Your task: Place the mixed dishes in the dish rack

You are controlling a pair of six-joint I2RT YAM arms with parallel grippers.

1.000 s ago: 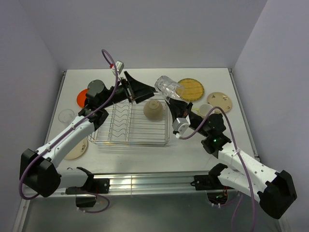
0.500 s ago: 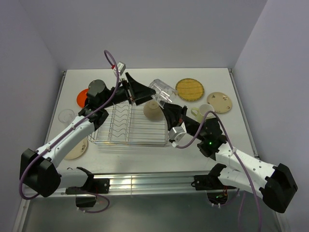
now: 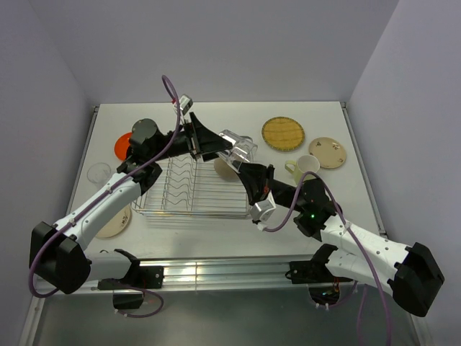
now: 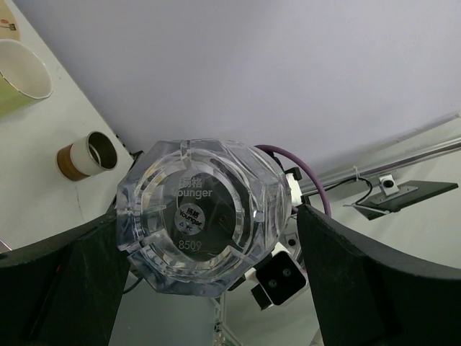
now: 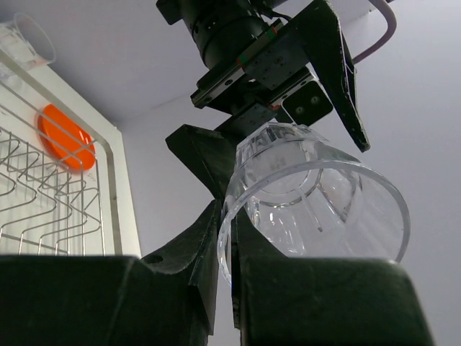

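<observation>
Silver wire dish rack (image 3: 180, 206) on worktop (image 3: 216, 115): holds one beige bowl (image 3: 223, 169), far right corner. One clear plastic cup (image 3: 240, 146), faceted, above that corner; right tool (image 5: 229, 252) pinches its rim, left tool (image 4: 209, 220) spread wide beside its base.

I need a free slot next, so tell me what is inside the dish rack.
Inside the dish rack, a beige bowl shows at the far right, partly covered by the clear cup and right gripper. Wire dividers stand on the left. Nothing shows beneath them.
</observation>
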